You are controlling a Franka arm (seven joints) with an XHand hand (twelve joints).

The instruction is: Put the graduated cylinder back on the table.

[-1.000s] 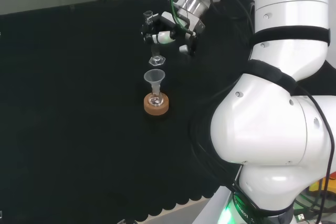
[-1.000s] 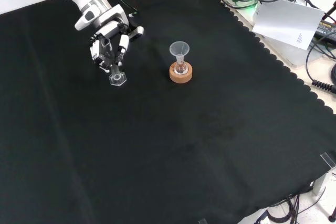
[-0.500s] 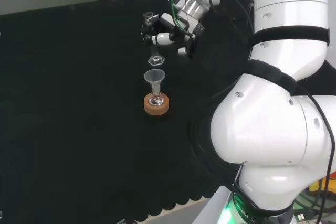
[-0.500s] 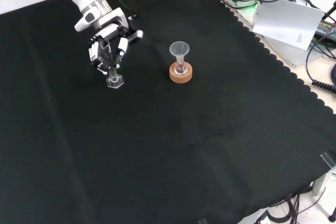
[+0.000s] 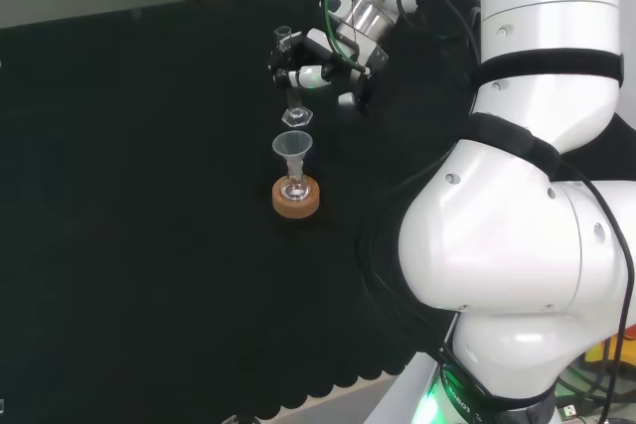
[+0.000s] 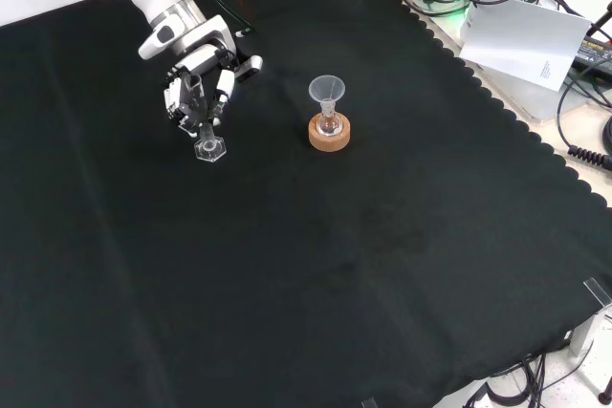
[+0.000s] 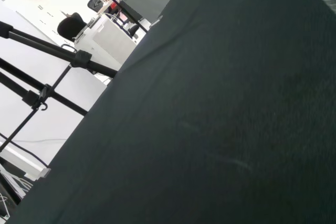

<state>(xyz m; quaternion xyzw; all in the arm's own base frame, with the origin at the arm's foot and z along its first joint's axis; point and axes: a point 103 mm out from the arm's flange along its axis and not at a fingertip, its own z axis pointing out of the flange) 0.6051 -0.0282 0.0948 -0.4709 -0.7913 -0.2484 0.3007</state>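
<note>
The graduated cylinder is a thin clear tube on a hexagonal foot. It stands nearly upright, its foot at or just above the black cloth; I cannot tell whether it touches. The black and white hand comes in from the front view's top left, its fingers curled round the tube's upper part. In the head view the hand is just right of the tube, whose rim shows above the fingers.
A clear funnel sits in a small flask on a cork ring, to the right of the cylinder in the front view and nearer in the head view. Paper and cables lie beyond the cloth's scalloped edge.
The hand with the cylinder has shifted only slightly. The tube now stands a little straighter and its foot sits a touch lower.
</note>
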